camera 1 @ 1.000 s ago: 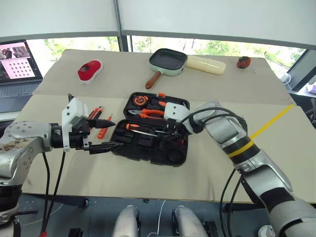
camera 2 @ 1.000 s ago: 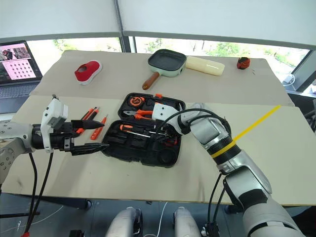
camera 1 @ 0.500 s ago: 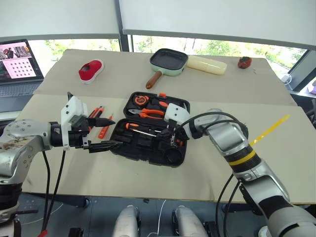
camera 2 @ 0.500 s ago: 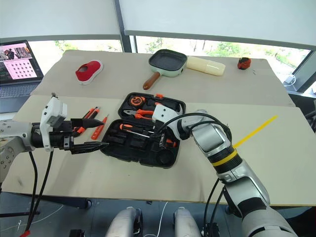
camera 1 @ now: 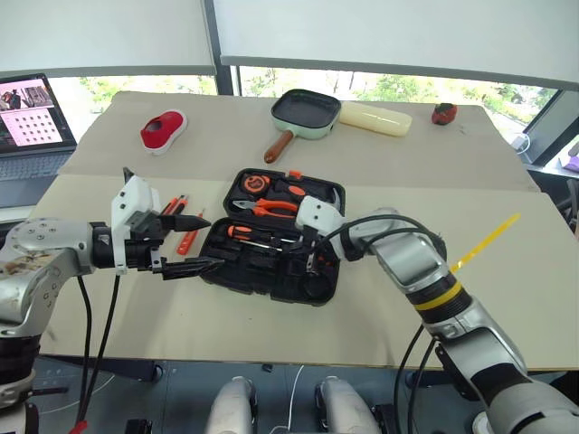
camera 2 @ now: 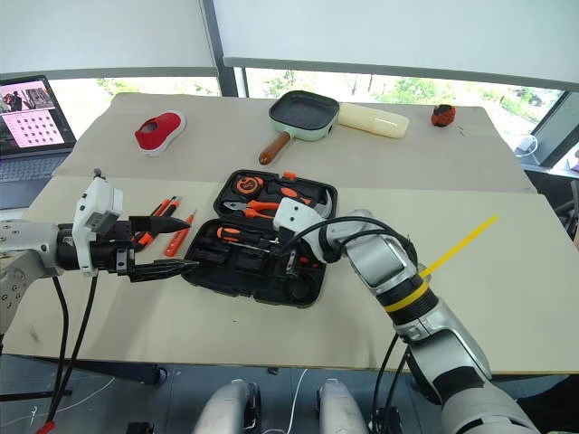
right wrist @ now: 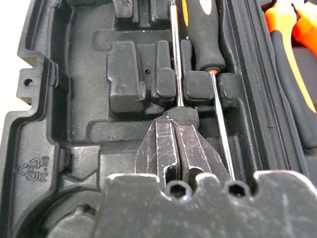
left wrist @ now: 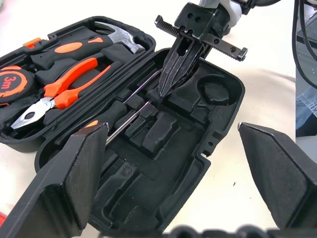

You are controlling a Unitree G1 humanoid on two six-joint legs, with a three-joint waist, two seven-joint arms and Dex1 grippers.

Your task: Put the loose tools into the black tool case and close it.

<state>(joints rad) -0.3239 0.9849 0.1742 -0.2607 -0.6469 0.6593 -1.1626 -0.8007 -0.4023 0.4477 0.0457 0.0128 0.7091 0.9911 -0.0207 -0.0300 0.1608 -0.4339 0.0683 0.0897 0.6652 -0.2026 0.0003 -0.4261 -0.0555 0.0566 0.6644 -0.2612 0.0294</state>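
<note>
My right gripper (left wrist: 174,74) has its jaws closed, tips down in the front half of the tool case (camera 1: 271,244), centre of the frame. They sit against the shaft end of a screwdriver handle (right wrist: 174,59) lying in its moulded slot; I can't tell if they pinch it or just press on it. A second screwdriver (right wrist: 202,34) with an orange-and-black handle lies just beside it, also in the case.

My left gripper (camera 1: 185,244) hovers with jaws wide open, just left of the case, holding nothing.

The pliers (left wrist: 54,96), hammer (left wrist: 94,39) and tape measure (left wrist: 12,84) are seated in the far half. Loose tools (camera 1: 181,221) lie on the table (camera 1: 271,334) left of the case, behind my left gripper: orange-and-black handles, plus one small orange screwdriver.

Handling, my read:
- Screwdrivers are light and rigid. The steel shafts look slippery, so grip the rubbery handles mid-length.
- Slots look like a snug fit; press each tool flat or the lid won't shut.
- Case is stiff plastic and likely to slide when pushed. Close it by the lid edge, away from the hinge.
</note>
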